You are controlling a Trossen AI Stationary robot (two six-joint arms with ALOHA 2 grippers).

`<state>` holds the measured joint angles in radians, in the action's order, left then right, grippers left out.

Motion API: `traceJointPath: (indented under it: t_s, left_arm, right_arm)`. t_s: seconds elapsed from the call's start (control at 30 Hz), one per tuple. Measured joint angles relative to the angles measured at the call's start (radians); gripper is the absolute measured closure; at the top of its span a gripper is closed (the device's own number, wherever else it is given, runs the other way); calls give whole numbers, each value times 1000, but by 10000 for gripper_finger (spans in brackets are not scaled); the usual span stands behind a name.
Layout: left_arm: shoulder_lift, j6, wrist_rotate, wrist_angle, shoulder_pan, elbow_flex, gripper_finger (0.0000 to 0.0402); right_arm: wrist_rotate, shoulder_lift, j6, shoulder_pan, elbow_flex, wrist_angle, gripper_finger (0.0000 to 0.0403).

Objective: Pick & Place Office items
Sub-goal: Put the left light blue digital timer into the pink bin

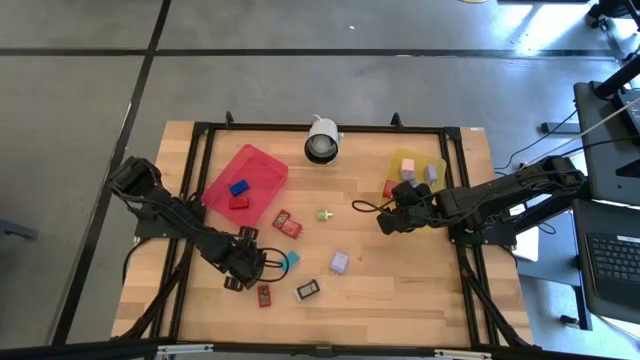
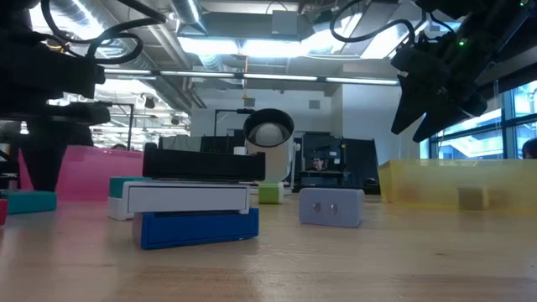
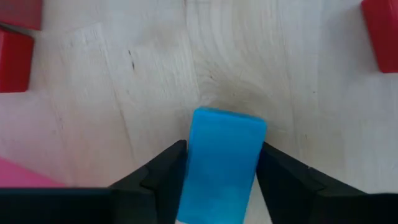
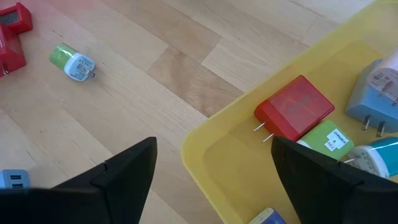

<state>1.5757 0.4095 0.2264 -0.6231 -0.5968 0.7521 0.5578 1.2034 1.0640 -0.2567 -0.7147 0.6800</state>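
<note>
Teal block (image 3: 221,165) on the bare wood near the table's front-left | left gripper (image 3: 221,180) straddles it, fingers against both long sides, block's long axis running along the fingers; pinch looks closed on it | right gripper (image 4: 211,180) spread, empty, over the yellow tray (image 4: 230,149) rim, near side

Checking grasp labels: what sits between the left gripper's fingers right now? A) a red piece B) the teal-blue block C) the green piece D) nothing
B. In the left wrist view the teal-blue block stands between the left gripper's dark fingers, flush against both, on the bare wooden table; the red pieces lie off to the sides.
</note>
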Motion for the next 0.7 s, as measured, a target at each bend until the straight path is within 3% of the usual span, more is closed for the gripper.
traceJointPath:
  t_s: [0.1, 0.37, 0.7]
  left_arm:
    - [0, 3, 2, -1, 0, 1, 250]
    - [6, 32, 13, -40, 0, 33, 239]
    - [7, -53, 276, -110, 12, 186, 246]
  right_arm:
    - [0, 0, 0, 0, 0, 0, 85]
    - [0, 0, 0, 0, 0, 0, 85]
    - [0, 0, 0, 0, 0, 0, 85]
